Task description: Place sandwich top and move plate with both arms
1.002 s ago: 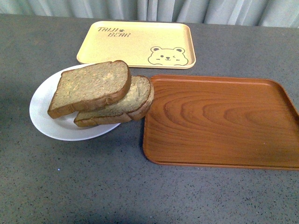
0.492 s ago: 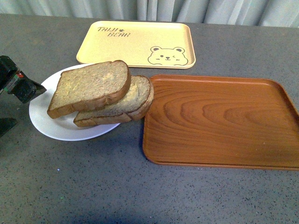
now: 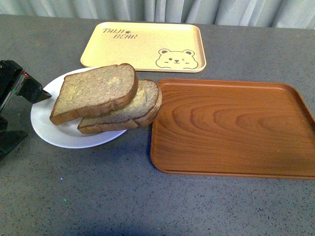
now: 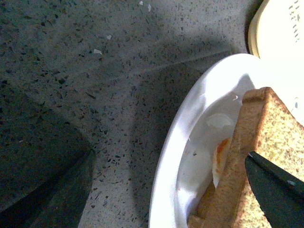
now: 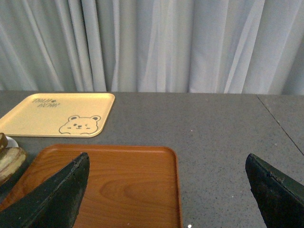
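Note:
The sandwich top (image 3: 96,91), a thick brown slice, lies tilted on a lower slice (image 3: 145,103) on the white plate (image 3: 54,132). My left gripper (image 3: 34,115) is open at the plate's left rim, with one finger (image 3: 29,88) over the rim and the other (image 3: 10,140) on the table side. In the left wrist view the left gripper (image 4: 168,156) straddles the plate rim (image 4: 175,156). The sandwich top's crust (image 4: 242,156) stands near one finger, and a bit of egg (image 4: 221,145) peeks out beneath. My right gripper (image 5: 166,161) is open and empty above the wooden tray; it is out of the front view.
A brown wooden tray (image 3: 231,128) lies right of the plate, and the lower slice overhangs its left edge. It also shows in the right wrist view (image 5: 109,185). A yellow bear-printed tray (image 3: 142,46) lies behind the plate. A grey curtain (image 5: 152,42) hangs behind the table.
My left gripper has come into view from the left and now stands at the plate's left rim. The plate and bread have not moved.

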Controlling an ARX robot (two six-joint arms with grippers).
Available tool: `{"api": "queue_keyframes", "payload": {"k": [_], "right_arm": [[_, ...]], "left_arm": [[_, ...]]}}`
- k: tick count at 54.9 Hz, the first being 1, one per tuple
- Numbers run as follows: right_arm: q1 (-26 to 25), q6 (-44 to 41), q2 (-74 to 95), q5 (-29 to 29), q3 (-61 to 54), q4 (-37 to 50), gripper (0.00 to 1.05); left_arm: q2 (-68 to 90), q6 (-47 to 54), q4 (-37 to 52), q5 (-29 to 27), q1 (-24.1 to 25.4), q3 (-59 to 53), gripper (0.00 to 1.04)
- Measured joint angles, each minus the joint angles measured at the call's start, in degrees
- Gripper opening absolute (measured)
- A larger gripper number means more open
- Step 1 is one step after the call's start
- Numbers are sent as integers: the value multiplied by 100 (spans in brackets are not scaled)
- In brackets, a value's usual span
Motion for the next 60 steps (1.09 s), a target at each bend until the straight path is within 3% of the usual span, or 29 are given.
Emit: {"api": "queue_keyframes", "payload": {"k": [29, 45, 50, 60], "right_arm": [[0, 0, 0, 0, 0, 0, 96], [0, 0, 0, 0, -2, 0, 96], [0, 0, 0, 0, 0, 0, 96], [0, 0, 0, -2, -2, 0, 96]], "left_arm": [[260, -494, -15, 4, -48, 236, 94], [481, -745, 122, -17, -48, 243, 57], [522, -802, 164, -4, -50, 251, 51], [693, -968, 280, 227, -170, 273, 19]]}}
